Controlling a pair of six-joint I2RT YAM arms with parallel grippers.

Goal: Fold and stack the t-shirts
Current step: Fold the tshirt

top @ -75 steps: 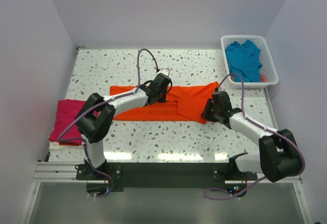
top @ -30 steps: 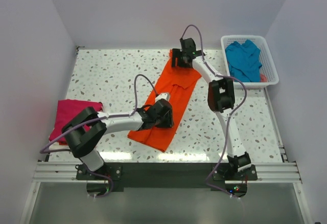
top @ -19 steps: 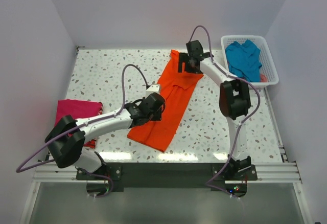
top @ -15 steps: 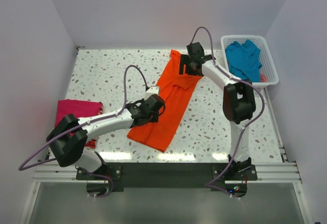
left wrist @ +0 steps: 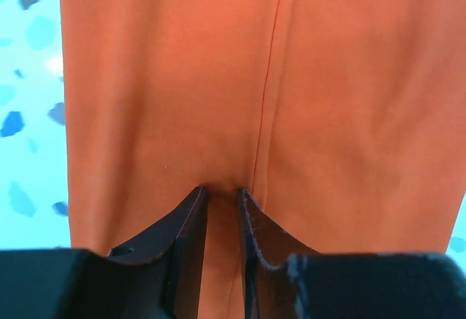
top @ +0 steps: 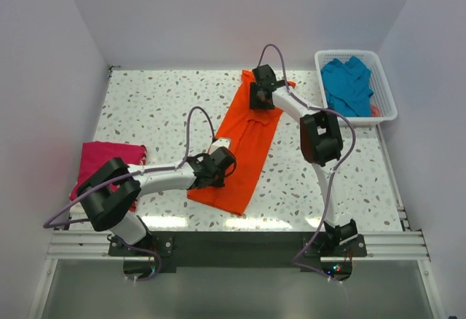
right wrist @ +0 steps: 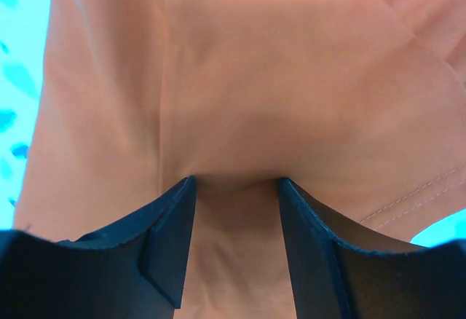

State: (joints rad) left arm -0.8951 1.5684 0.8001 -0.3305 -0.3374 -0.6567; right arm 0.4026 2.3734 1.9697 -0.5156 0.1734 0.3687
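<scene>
Your left claw (left wrist: 223,191) pressing, part open, on the orange shirt (top: 251,133) at its near end, your right claw (right wrist: 234,182) pressing, half open, at its far end, shirt a long strip slanting mid-table (top: 160,108), pink shirt (top: 102,160) at left edge, teal shirt (top: 348,82) in basket (top: 384,89).

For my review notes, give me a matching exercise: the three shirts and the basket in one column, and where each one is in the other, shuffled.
Things:
1. orange shirt
2. pink shirt
3. teal shirt
4. basket

Places:
a. in the basket
b. far right corner of the table
c. lying slantwise mid-table
d. left edge of the table

Pairs: 1-c, 2-d, 3-a, 4-b
</scene>
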